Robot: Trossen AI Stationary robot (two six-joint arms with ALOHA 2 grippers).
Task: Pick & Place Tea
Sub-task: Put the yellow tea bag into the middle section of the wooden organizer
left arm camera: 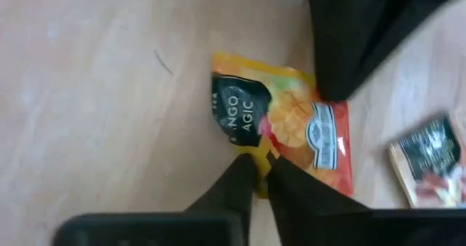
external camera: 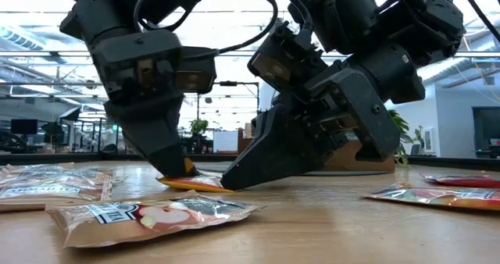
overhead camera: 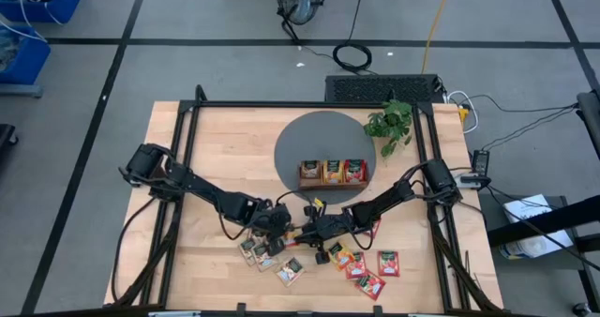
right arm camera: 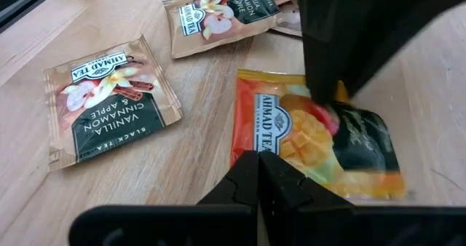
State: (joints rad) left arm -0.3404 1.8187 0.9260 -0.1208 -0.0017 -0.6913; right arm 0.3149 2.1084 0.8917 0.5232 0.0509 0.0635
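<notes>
An orange mango tea sachet point(left arm camera: 291, 122) lies on the wooden table between both grippers; it also shows in the right wrist view point(right arm camera: 320, 144) and the low view point(external camera: 199, 183). My left gripper point(left arm camera: 260, 164) stands shut at one of its edges, pointing down point(external camera: 176, 170). My right gripper point(right arm camera: 258, 159) stands shut at the opposite edge, slanting in from the right point(external camera: 232, 183). Beige sachets point(overhead camera: 258, 251) and red ones point(overhead camera: 375, 272) lie flat nearer the table's near edge. My left gripper pinches the orange sachet's yellow edge point(left arm camera: 251, 157) between its two fingertips, from above and pointing down. That edge point(external camera: 189, 167) is raised a little off the table while the rest of the sachet lies on the wood. My right gripper rests its shut fingertips on the sachet's opposite edge, near a corner point(right arm camera: 240, 148), slanting down from the table's right. That end point(external camera: 219, 187) lies flat on the table. Whether the edge sits between the fingers is hidden by them.
The wooden tray point(overhead camera: 333, 173), holding sachets in its compartments, stands on a round grey mat point(overhead camera: 314, 134) beyond the grippers. A green plant point(overhead camera: 389, 122) stands at the mat's right. A vanilla sachet point(right arm camera: 109, 100) lies close to the left gripper.
</notes>
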